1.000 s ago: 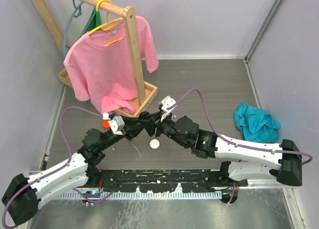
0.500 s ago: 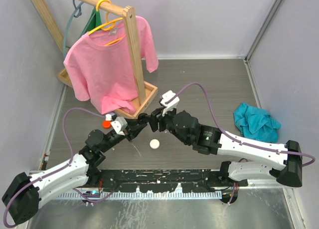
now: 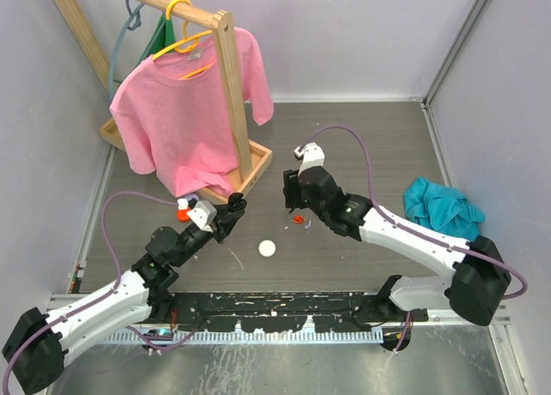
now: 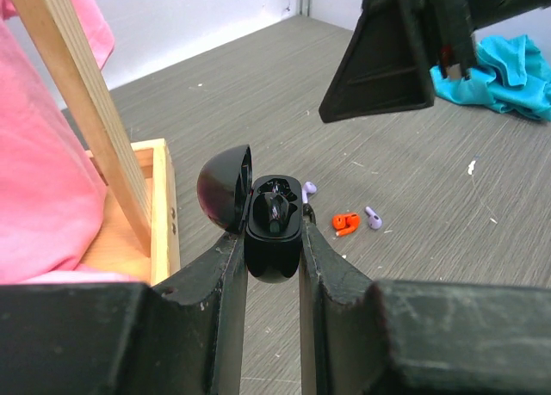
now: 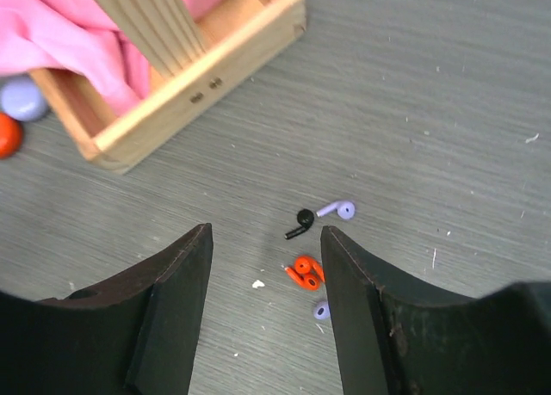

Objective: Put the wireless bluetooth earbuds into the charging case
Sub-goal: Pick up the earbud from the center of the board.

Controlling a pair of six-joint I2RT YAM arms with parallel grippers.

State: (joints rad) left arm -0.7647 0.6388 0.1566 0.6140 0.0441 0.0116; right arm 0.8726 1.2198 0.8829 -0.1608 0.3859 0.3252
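left gripper (image 4: 273, 238) clamped on the black charging case (image 4: 274, 256), lid open, a black earbud (image 4: 275, 207) seated inside. beyond, right gripper (image 5: 266, 240), jaws apart and empty, above loose black, purple and orange earbuds (image 5: 303, 271) on the table (image 5: 430, 111).

Grey wood-grain tabletop (image 3: 370, 145), pale lilac walls (image 3: 362, 33), wooden clothes rack (image 3: 234, 94), pink shirt (image 3: 172, 120), crumpled teal cloth (image 3: 443, 210)

I find no lettering, label, brand, number or sign that I can read on anything in my views.
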